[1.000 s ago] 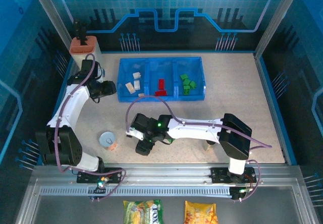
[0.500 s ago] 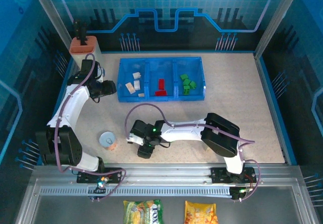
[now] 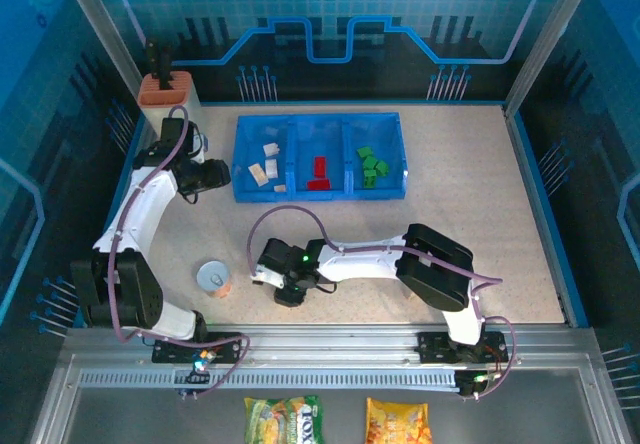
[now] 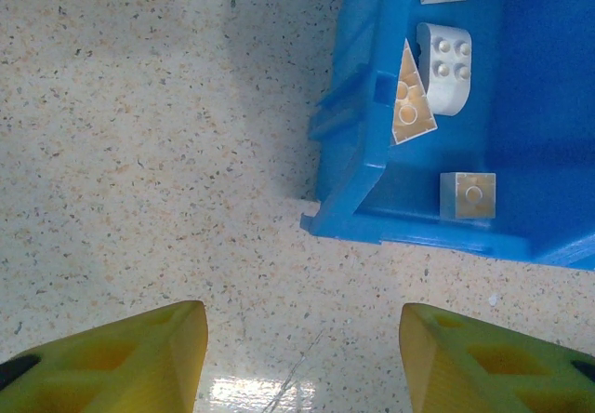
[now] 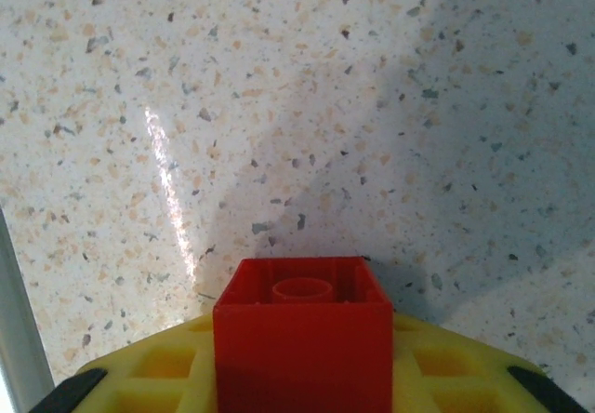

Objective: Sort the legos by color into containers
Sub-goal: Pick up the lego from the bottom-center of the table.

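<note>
Red brick (image 5: 302, 339) now clamped in the right tool (image 3: 288, 290), previously open. Left tool (image 4: 302, 353) unchanged: part-open, empty, beside the tray (image 4: 358, 166)

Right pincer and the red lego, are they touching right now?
Touching. The right wrist view shows the red lego clamped in the right pincer, its yellow fingers flush against both sides with no gap.
</note>
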`<state>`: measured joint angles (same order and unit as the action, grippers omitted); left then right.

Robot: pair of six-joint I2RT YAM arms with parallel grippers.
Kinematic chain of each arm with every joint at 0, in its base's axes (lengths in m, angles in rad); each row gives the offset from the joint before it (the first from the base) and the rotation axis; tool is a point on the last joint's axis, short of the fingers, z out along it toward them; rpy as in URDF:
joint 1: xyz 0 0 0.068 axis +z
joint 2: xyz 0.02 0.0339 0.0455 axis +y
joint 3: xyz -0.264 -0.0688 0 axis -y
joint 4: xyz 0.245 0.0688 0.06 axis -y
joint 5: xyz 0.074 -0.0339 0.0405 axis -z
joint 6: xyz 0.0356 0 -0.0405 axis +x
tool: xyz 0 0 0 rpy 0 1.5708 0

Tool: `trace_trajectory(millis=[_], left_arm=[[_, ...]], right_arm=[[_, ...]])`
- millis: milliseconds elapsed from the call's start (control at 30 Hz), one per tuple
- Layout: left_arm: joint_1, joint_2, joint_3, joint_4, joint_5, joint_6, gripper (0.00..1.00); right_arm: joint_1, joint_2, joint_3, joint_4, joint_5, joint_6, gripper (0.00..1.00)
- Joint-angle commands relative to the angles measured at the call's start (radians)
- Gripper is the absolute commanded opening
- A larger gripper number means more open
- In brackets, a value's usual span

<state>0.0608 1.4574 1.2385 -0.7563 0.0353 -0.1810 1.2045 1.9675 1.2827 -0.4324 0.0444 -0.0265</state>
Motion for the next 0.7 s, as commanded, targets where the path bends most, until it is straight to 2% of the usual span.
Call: trace_trajectory(millis=[0,400,667], left_arm=[[0.008,-0.013,-0.017,0.003,0.022,0.006,0.58],[0.008,-0.014,-0.019,0.009,0.034,0.006,0.58],[0.008,-0.018,-0.021,0.012,0.040,0.006,0.57]], right_arm=[[0.013,-0.024,0.011,-0.022,-0.005,0.010,0.28],[-0.016,-0.135,0.021,-0.051,0.032,0.167,0.25],[-0.083,-0.157,0.123,-0.167,0.095,0.338,0.20]])
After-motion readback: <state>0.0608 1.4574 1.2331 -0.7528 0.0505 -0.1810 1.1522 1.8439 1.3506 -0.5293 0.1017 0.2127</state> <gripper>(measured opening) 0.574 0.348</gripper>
